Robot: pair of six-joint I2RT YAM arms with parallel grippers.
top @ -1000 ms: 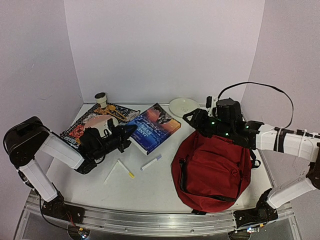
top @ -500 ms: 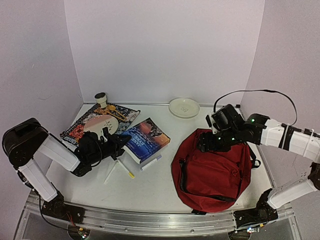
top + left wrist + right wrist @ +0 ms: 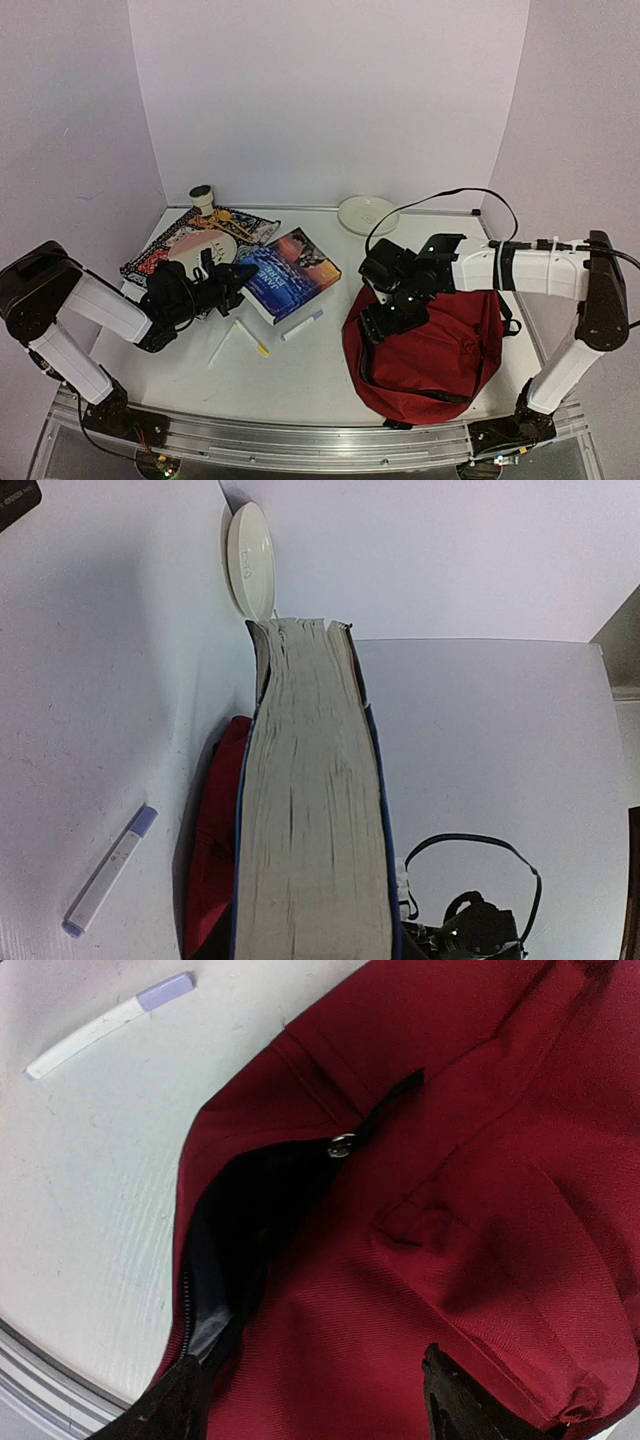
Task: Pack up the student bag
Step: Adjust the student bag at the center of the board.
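White tabletop (image 3: 310,385) carries all items.

1. Far left: a multicoloured patterned cloth mat (image 3: 160,255) lies flat. A small beige cup (image 3: 203,194) stands at its far edge.
2. Left claw (image 3: 232,283): clenched on the near-left edge of a thick paperback book with a blue cover (image 3: 297,268). The left wrist view shows the book's cream page block (image 3: 310,810) running straight away from the camera. The claw fingers themselves are hidden behind the book in that view.
3. Near the book, towards the near edge: a thin white pen with a yellow cap (image 3: 252,338). Just right of it lies a short white marker with a lilac cap (image 3: 302,324), apart from the book.
4. Far centre: a round white plate (image 3: 367,214) lies by the back wall.
5. Right claw (image 3: 312,1380): released, fingers spread wide, nothing between them. It hangs over the left part of the large dark-red fabric student bag (image 3: 440,350). Contact with the fabric cannot be determined.
6. Student bag: lies flat on the right half of the tabletop. Its black-lined zipper opening (image 3: 225,1260) gapes along the left edge, with a metal snap (image 3: 342,1144) at the far end of the gap.
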